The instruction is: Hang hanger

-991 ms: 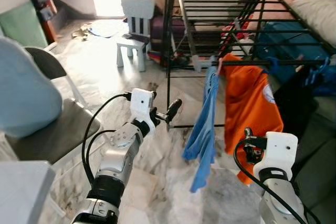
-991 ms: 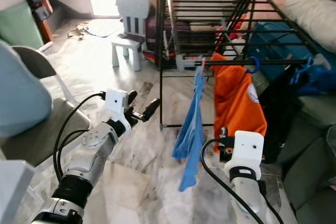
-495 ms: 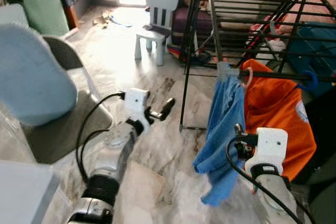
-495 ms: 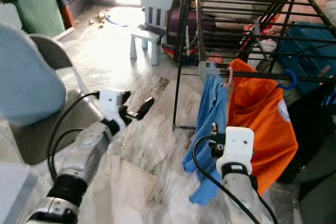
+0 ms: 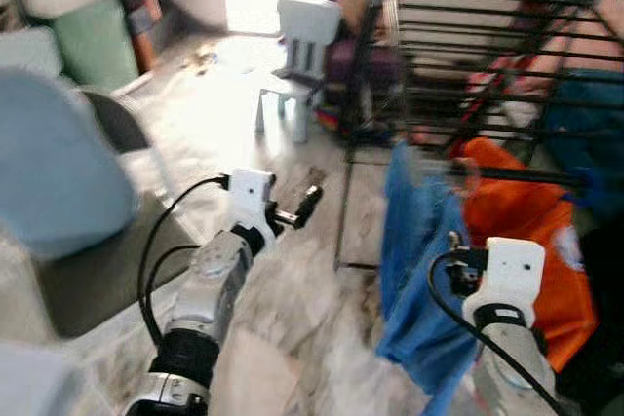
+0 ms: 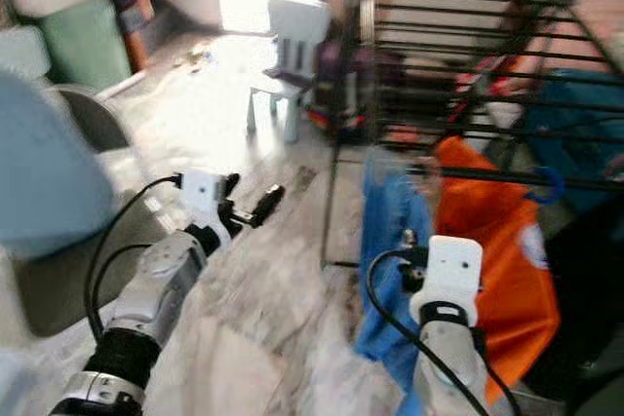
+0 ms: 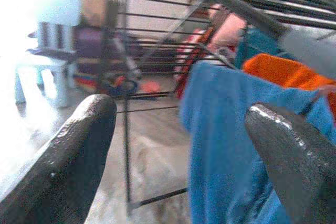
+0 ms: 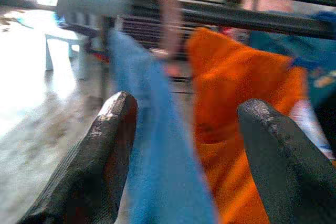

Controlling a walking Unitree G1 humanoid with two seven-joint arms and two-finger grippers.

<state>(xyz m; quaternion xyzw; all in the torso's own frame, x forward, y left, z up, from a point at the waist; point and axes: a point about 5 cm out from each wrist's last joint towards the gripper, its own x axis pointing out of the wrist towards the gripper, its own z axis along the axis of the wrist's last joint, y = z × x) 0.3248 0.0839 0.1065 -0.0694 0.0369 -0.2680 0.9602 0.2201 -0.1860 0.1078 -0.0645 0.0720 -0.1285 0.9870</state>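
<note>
A black drying rack (image 5: 458, 26) stands ahead on the right. From its front rail hang a blue garment (image 5: 414, 231) on a pink hanger (image 8: 170, 24) and an orange garment (image 5: 517, 192) on a blue hook (image 6: 551, 187). My left gripper (image 5: 302, 209) is held out over the floor, left of the rack, open and empty (image 7: 181, 114). My right gripper (image 5: 454, 241) is raised just in front of the blue and orange garments, open with nothing between its fingers (image 8: 186, 106). The head views are blurred.
A small white child's chair (image 5: 297, 46) stands on the marble floor behind the left gripper. A dark chair with a pale blue cushion (image 5: 58, 172) fills the near left. A green panel (image 5: 93, 46) leans at the back left. Blue and dark items lie right of the rack.
The camera has swung, so the rack and garments sit further right and nearer, and the picture has blurred. Both grippers keep their open pose; nothing was grasped.
</note>
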